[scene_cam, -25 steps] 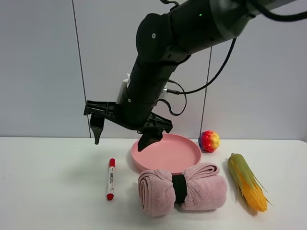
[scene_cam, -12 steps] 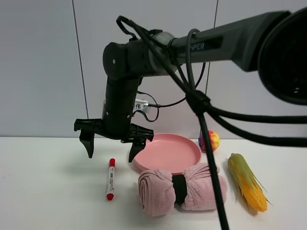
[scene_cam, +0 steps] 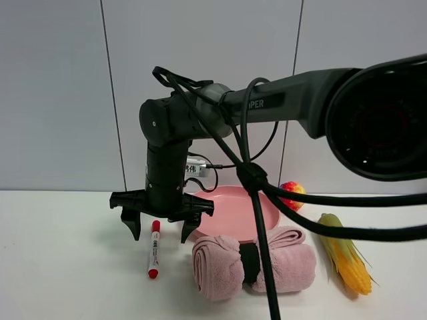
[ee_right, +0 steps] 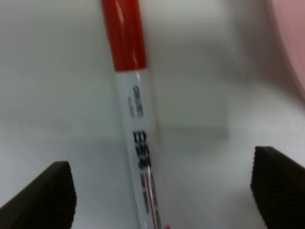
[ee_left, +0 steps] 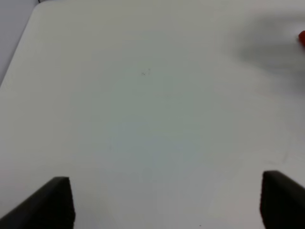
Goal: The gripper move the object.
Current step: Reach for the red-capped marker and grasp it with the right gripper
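The white marker (scene_cam: 153, 252) with a red cap lies on the white table, left of the pink plate (scene_cam: 227, 207). My right gripper (scene_cam: 160, 231) reaches across from the right and hangs low over the marker's capped end, open, one finger on each side of it. The right wrist view shows the marker (ee_right: 138, 143) between the two open fingers of the gripper (ee_right: 162, 195), not touching them. My left gripper (ee_left: 164, 202) is open and empty over bare table; it does not show in the exterior view.
A rolled pink towel (scene_cam: 280, 263) with a black band lies in front of the plate. A corn cob (scene_cam: 343, 253) lies at the right. A rainbow ball (scene_cam: 291, 190) sits to the right of the plate. Thick black cables (scene_cam: 257, 220) hang across the view.
My right gripper has come down and shifted slightly right, from above and beside the marker to straddling its capped end. The marker has not moved.
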Action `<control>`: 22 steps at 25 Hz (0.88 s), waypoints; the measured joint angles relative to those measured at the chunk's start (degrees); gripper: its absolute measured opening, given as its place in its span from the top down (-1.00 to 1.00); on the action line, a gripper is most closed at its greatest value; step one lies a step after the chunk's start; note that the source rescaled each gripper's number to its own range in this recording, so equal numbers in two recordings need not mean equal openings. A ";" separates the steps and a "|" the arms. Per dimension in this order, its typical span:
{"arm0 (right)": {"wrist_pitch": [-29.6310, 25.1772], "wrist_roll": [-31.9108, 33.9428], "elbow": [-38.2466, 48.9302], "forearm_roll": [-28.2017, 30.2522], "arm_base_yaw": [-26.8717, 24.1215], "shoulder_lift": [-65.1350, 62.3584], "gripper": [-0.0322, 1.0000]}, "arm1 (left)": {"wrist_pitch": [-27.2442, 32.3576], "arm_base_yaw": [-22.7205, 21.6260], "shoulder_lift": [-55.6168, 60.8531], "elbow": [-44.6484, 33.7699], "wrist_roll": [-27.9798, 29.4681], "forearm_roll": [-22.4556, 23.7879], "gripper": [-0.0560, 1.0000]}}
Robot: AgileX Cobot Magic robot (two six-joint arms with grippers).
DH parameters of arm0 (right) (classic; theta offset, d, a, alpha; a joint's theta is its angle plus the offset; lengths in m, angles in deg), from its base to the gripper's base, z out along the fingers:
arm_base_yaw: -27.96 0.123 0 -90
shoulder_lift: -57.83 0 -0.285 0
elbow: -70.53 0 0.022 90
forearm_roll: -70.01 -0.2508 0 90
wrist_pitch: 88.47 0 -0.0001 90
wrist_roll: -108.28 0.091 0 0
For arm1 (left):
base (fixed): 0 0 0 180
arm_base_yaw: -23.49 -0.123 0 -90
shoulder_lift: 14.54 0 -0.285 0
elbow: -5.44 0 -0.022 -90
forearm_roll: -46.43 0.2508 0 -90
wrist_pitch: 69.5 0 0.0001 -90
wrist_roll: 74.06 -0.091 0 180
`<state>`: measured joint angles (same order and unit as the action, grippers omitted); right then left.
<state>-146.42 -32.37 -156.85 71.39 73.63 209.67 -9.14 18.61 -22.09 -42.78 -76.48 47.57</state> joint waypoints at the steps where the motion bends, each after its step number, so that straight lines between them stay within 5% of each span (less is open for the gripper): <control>1: 0.82 0.11 0.00 0.00 0.00 0.06 -0.47 | 0.00 0.00 0.00 0.00 0.00 0.00 -1.00; 22: 8.07 2.52 0.00 1.33 0.47 2.28 -0.44 | 0.00 0.00 0.00 0.00 0.00 0.00 -1.00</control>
<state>-138.35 -29.85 -156.85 72.72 74.10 211.96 -9.14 18.61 -22.09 -42.78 -76.48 47.57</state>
